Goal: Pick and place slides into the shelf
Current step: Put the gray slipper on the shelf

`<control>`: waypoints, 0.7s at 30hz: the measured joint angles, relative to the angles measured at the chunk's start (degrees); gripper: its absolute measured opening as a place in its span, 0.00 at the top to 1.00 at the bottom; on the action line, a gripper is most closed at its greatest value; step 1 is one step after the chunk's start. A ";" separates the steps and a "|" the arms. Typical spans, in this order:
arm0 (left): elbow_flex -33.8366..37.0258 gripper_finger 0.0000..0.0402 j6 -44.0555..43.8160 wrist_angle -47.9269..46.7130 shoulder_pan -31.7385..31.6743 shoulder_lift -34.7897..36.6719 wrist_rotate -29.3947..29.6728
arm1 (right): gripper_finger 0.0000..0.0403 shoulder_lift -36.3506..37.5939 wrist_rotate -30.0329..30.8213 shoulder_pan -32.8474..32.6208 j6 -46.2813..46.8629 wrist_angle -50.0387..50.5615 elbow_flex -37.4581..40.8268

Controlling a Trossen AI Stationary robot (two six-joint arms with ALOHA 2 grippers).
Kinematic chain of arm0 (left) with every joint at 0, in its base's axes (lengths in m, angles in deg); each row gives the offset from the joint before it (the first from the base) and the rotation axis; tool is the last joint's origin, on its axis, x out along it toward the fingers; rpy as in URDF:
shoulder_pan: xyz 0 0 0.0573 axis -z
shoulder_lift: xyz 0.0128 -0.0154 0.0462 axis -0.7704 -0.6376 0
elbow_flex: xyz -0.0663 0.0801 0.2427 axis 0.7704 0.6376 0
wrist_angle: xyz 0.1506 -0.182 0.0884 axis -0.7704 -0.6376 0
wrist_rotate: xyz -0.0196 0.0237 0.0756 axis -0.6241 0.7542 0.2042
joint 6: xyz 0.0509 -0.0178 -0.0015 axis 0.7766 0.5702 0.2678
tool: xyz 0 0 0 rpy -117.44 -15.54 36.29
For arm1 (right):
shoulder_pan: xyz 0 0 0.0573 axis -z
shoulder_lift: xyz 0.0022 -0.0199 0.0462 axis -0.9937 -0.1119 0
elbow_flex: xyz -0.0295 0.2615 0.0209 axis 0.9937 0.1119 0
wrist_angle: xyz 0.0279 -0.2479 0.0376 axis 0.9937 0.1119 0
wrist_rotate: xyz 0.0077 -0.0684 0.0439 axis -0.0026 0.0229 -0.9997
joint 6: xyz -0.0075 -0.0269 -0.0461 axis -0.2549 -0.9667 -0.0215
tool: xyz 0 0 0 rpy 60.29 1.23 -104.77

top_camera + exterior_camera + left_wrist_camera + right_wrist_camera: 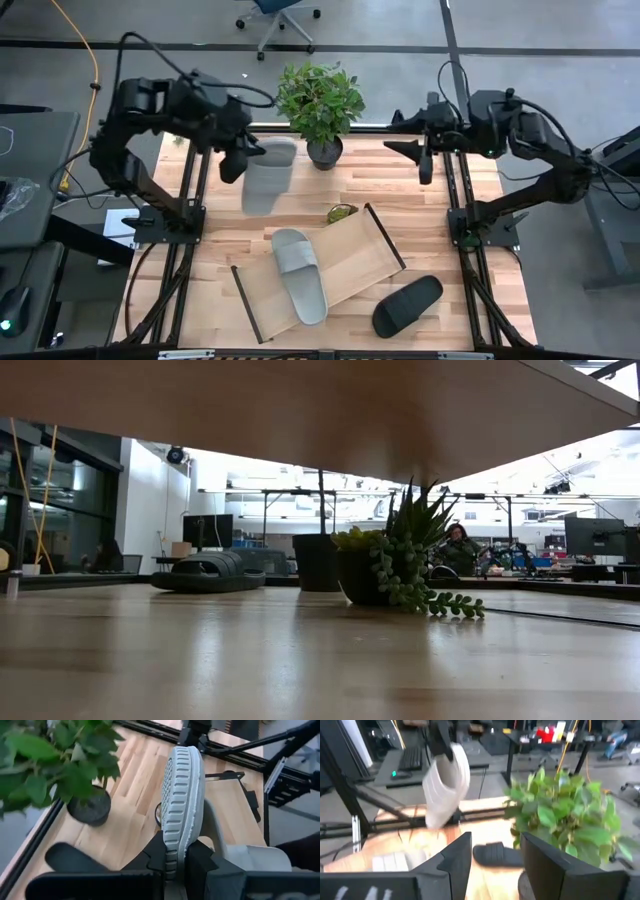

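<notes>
1. The left gripper (243, 152) is clenched on a grey slide (268, 175), lifted above the tabletop (230, 235) at eleven o'clock.
2. The right gripper (412, 150), fingers apart, is moving at one o'clock.
3. The shelf (355, 260) at centre holds another grey slide (300, 275); a black slide (407, 305) lies at five o'clock.

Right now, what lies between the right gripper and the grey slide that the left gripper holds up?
In the high view, the leafy potted plant stands between the right gripper and the grey slide held by the left gripper.
</notes>
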 joint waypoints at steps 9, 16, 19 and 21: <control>0.68 0.94 -11.99 -0.36 7.27 4.15 11.64 | 0.61 0.73 -0.73 0.00 0.98 8.25 0.06; 1.36 0.94 -20.91 -0.19 16.80 6.88 24.05 | 0.61 2.80 -4.04 -0.02 0.70 8.95 0.06; 5.05 0.94 -25.73 -0.20 21.25 9.24 30.02 | 0.61 4.95 -3.82 -0.02 -0.08 9.58 0.06; 9.09 0.94 -29.69 -0.21 23.96 11.10 33.09 | 0.61 6.63 -2.65 -0.02 -0.14 10.42 0.06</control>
